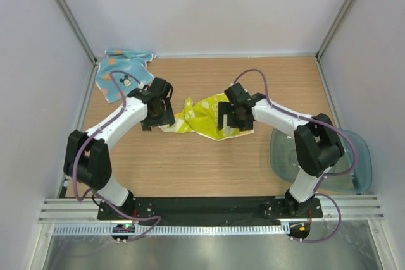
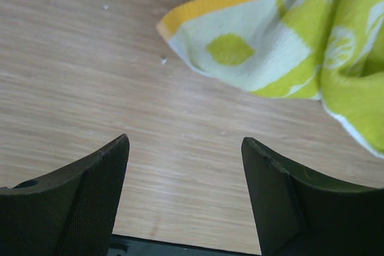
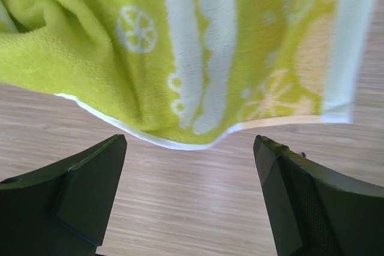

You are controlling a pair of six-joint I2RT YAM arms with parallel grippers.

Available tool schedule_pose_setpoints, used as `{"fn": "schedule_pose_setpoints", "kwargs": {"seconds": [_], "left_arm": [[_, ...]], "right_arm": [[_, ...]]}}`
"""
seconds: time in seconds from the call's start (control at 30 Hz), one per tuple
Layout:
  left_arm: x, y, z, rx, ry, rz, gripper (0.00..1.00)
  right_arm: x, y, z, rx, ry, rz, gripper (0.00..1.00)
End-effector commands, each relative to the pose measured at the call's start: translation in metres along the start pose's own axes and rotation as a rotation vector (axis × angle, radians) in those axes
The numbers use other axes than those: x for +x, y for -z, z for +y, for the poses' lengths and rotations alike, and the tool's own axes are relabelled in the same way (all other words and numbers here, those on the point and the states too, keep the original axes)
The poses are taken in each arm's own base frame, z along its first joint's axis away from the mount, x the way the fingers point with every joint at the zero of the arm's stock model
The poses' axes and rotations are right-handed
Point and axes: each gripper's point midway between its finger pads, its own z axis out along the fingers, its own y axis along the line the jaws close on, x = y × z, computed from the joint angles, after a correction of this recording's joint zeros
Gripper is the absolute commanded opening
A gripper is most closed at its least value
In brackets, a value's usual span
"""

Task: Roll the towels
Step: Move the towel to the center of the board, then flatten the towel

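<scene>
The yellow towel (image 1: 201, 117) with green print lies crumpled on the wooden table between my two grippers. My left gripper (image 1: 159, 118) is at its left end, open and empty. In the left wrist view only bare wood lies between the fingers of the left gripper (image 2: 185, 142), and the yellow towel (image 2: 282, 46) lies ahead to the right. My right gripper (image 1: 231, 123) hangs over the towel's right part, open. In the right wrist view the yellow towel (image 3: 180, 46) has its edge just beyond the tips of the right gripper (image 3: 191, 142). The light blue towel (image 1: 123, 74) lies rumpled at the back left corner.
A clear bluish plastic tub (image 1: 362, 159) sits at the right edge of the table, partly under the right arm. White walls enclose the table on three sides. A black rail carries the arm bases along the near edge.
</scene>
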Motion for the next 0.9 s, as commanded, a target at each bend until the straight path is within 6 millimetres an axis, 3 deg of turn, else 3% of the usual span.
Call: {"fn": "schedule_pose_setpoints", "kwargs": {"seconds": [0.0, 0.07, 0.13, 0.2, 0.27, 0.3, 0.37, 0.43, 0.47, 0.5, 0.63, 0.73, 0.83, 0.87], "left_arm": [[-0.053, 0.005, -0.033, 0.056, 0.059, -0.124, 0.77], [-0.064, -0.008, -0.044, 0.048, 0.044, -0.121, 0.77], [-0.083, -0.007, -0.061, 0.082, 0.021, -0.146, 0.77], [-0.087, -0.027, -0.073, 0.083, -0.017, -0.124, 0.76], [-0.104, -0.029, -0.089, 0.112, -0.023, -0.141, 0.73], [-0.102, -0.049, -0.094, 0.095, -0.041, -0.109, 0.72], [-0.117, -0.052, -0.109, 0.122, -0.046, -0.122, 0.7], [-0.115, -0.075, -0.116, 0.105, -0.06, -0.086, 0.7], [-0.127, -0.072, -0.126, 0.127, -0.057, -0.107, 0.7], [-0.122, -0.089, -0.127, 0.108, -0.067, -0.078, 0.7], [-0.132, -0.104, -0.142, 0.14, -0.066, -0.062, 0.67], [-0.131, -0.115, -0.149, 0.151, -0.061, -0.041, 0.58], [-0.129, -0.117, -0.15, 0.147, -0.045, -0.032, 0.36], [-0.131, -0.115, -0.15, 0.148, -0.04, -0.037, 0.23]], "right_arm": [[-0.048, 0.047, -0.019, 0.091, 0.043, -0.151, 0.96], [-0.055, 0.057, -0.03, 0.131, 0.051, -0.168, 0.97], [-0.056, 0.064, -0.038, 0.157, 0.061, -0.171, 0.98], [-0.056, 0.069, -0.049, 0.18, 0.059, -0.18, 0.99], [-0.054, 0.07, -0.054, 0.189, 0.07, -0.174, 0.99], [-0.051, 0.069, -0.059, 0.192, 0.066, -0.168, 0.99], [-0.048, 0.068, -0.062, 0.191, 0.066, -0.158, 0.98], [-0.044, 0.067, -0.065, 0.185, 0.066, -0.151, 0.98], [-0.043, 0.067, -0.065, 0.185, 0.071, -0.149, 0.98], [-0.041, 0.066, -0.067, 0.188, 0.075, -0.141, 0.97], [-0.038, 0.064, -0.069, 0.195, 0.088, -0.131, 0.96], [-0.038, 0.062, -0.067, 0.184, 0.088, -0.125, 0.95], [-0.038, 0.059, -0.065, 0.179, 0.091, -0.118, 0.93], [-0.037, 0.057, -0.065, 0.177, 0.091, -0.11, 0.91]]}}
